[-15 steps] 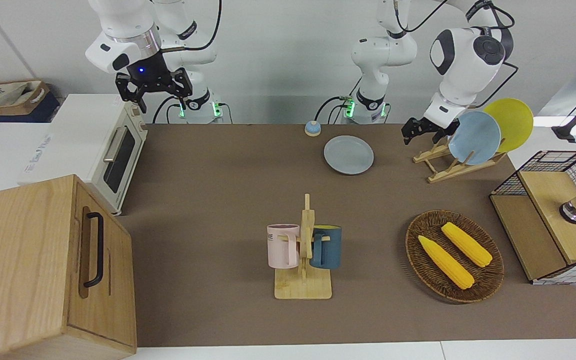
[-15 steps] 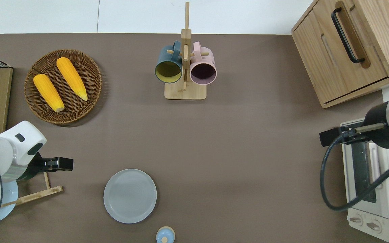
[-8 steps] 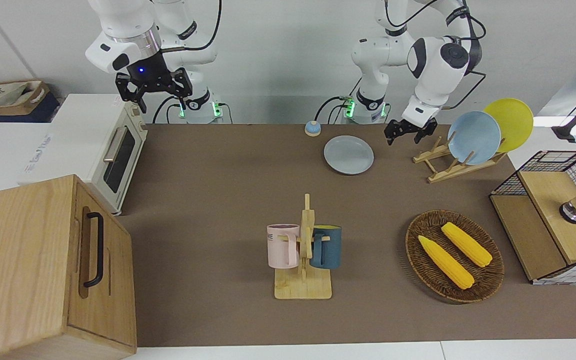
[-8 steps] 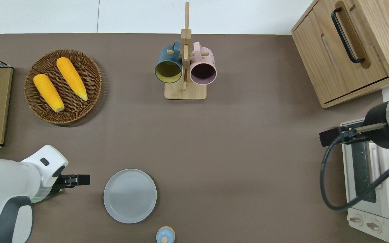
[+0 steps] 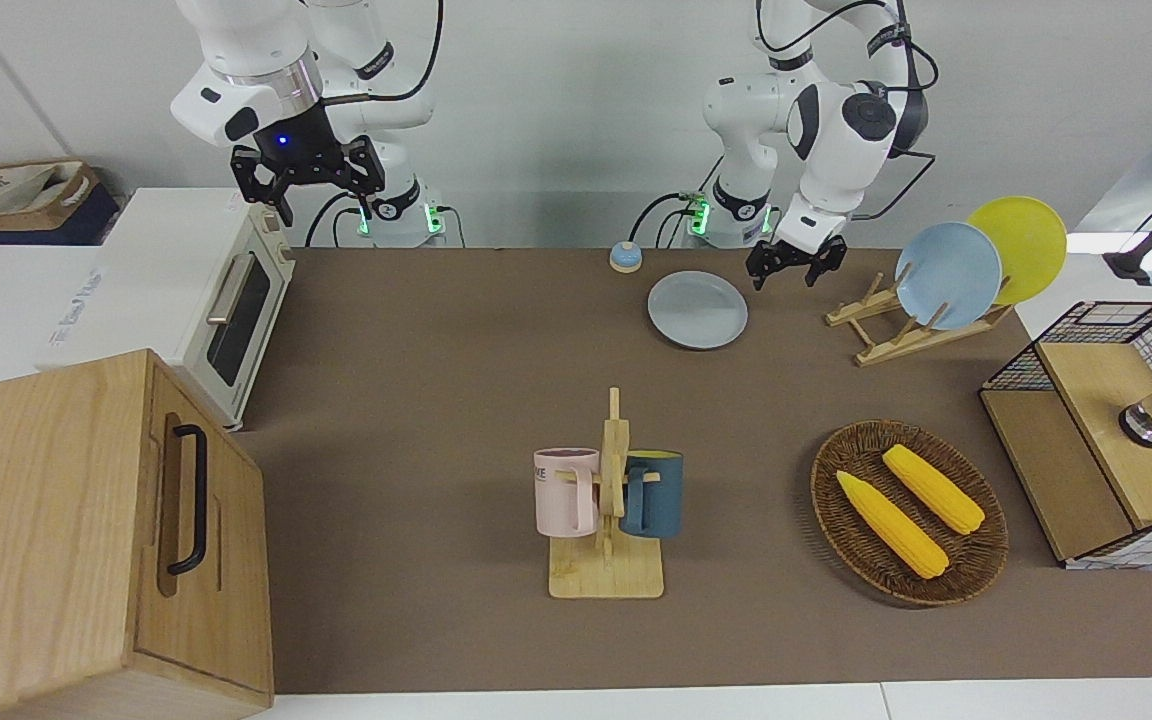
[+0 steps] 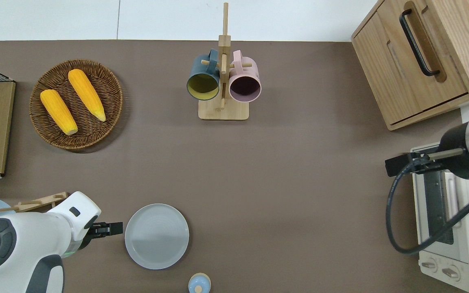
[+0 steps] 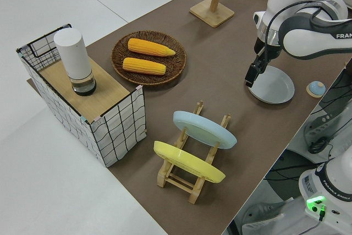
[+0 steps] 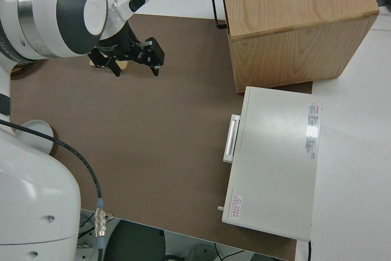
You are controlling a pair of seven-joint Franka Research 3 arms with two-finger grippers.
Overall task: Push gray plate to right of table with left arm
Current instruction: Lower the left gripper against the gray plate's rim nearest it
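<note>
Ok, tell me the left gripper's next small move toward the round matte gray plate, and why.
Probably lower to table height and ease sideways into the round matte gray plate's rim. The left gripper sits just beside the plate, on the side toward the left arm's end, seemingly not yet touching. The brown table toward the right arm's end is bare along the plate's path. The right arm is parked.

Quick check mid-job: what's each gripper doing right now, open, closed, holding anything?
Left gripper: beside the gray plate, holding nothing; open.
Right gripper: open, holding nothing, arm parked.

The left tool (image 5: pixel 795 265) hangs low, fingers spread; the right arm is parked.
</note>
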